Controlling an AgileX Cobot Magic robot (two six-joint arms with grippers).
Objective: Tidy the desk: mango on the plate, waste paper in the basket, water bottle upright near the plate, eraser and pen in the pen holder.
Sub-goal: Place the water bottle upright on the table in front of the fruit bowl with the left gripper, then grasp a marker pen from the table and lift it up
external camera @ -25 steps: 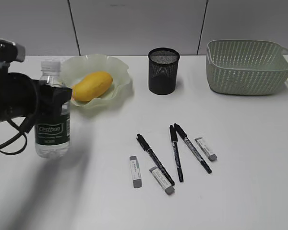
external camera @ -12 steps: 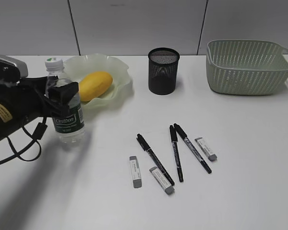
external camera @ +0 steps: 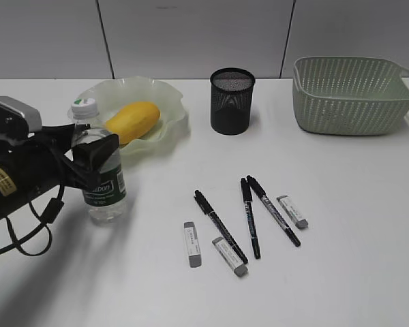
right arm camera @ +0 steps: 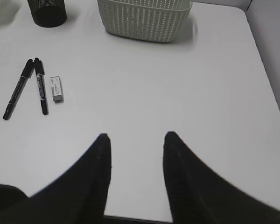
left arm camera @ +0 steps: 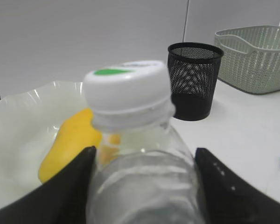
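My left gripper (external camera: 95, 155) is around the water bottle (external camera: 105, 187), a clear bottle with a dark green label and a white-green cap (left arm camera: 126, 86). The bottle is nearly upright, leaning slightly, its base at or just above the desk (external camera: 341, 272), in front of the plate (external camera: 160, 92). The mango (external camera: 131, 121) lies on the plate and shows behind the bottle in the left wrist view (left arm camera: 67, 142). Three black pens (external camera: 220, 227) and three grey erasers (external camera: 192, 244) lie mid-desk. The pen holder (external camera: 232, 101) stands behind them. My right gripper (right arm camera: 135, 140) is open and empty. The waste paper is out of view.
The basket (external camera: 351, 95) stands at the back right; it also shows in the right wrist view (right arm camera: 144, 16), with two pens (right arm camera: 41, 91) and an eraser (right arm camera: 56, 89) to the left. The wall rises just behind the desk.
My left gripper has carried the bottle rightward and down, from the far left to just in front of the plate. The pens, erasers and right gripper's surroundings are unchanged.
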